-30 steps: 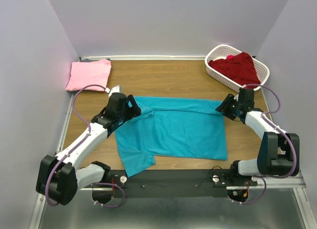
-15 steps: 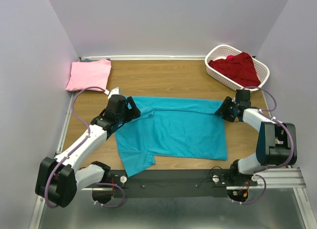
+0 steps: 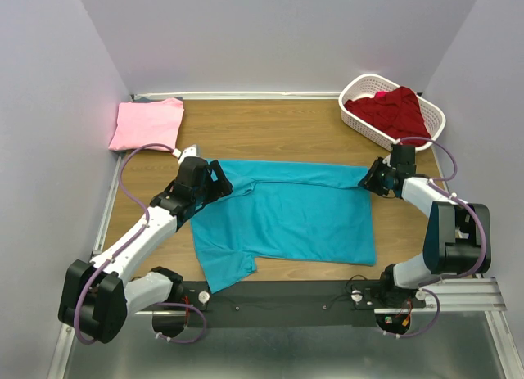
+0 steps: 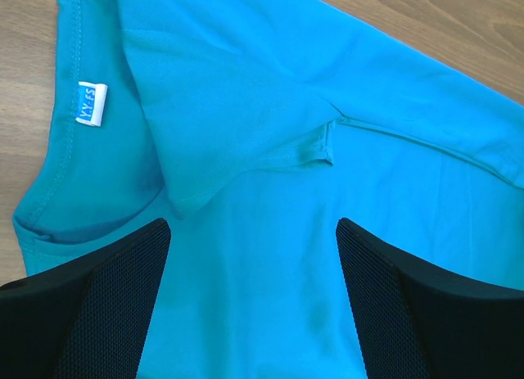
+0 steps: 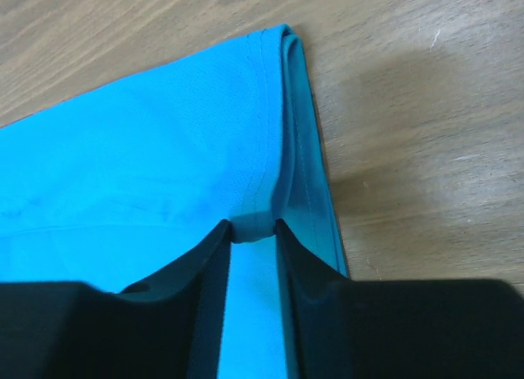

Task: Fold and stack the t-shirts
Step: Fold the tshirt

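Shirt of smooth teal cloth

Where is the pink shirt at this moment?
In the top view, the pink shirt lies folded at the far left corner of the table, apart from the teal shirt spread out in the middle.

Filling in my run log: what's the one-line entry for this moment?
left gripper: open over teal cloth t-shirt | right gripper: shut on its hem corner
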Available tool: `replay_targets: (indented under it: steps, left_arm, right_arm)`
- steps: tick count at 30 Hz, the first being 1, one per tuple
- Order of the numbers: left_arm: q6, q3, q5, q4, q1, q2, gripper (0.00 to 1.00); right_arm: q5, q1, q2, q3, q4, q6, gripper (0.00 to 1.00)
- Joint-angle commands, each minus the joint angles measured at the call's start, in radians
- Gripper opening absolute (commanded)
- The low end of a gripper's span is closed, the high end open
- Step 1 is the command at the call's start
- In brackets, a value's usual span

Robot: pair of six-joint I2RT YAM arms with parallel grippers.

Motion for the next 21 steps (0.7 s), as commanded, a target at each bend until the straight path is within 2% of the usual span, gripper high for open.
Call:
replay_targets:
  steps: [1, 9, 13, 15, 18, 21]
  left_arm:
    - [-0.005, -0.017, -0.004, 0.016, 0.005, -0.004, 0.90]
    - [-0.002, -0.018, -0.003, 0.017, 0.005, -0.001, 0.90]
    - [-0.001, -0.020, -0.001, 0.021, 0.005, 0.000, 0.90]
    - [-0.001, -0.020, 0.002, 0.021, 0.005, 0.002, 0.90]
    - [0.001, -0.022, 0.003, 0.021, 0.005, 0.006, 0.90]
    - [0.001, -0.020, 0.002, 0.021, 0.003, 0.003, 0.90]
  right_arm:
    - [-0.018, -0.001, -0.008, 0.028, 0.017, -0.032, 0.33]
    - [0.104, -0.001, -0.053, 0.021, -0.017, -0.069, 0.20]
    - [0.117, -0.001, -0.065, 0.010, -0.035, -0.083, 0.18]
    - [0.098, -0.001, -0.064, 0.005, -0.048, -0.081, 0.21]
    - [0.081, -0.001, -0.048, 0.001, -0.092, -0.057, 0.34]
    - [0.100, -0.001, -0.059, 0.001, -0.147, -0.031, 0.38]
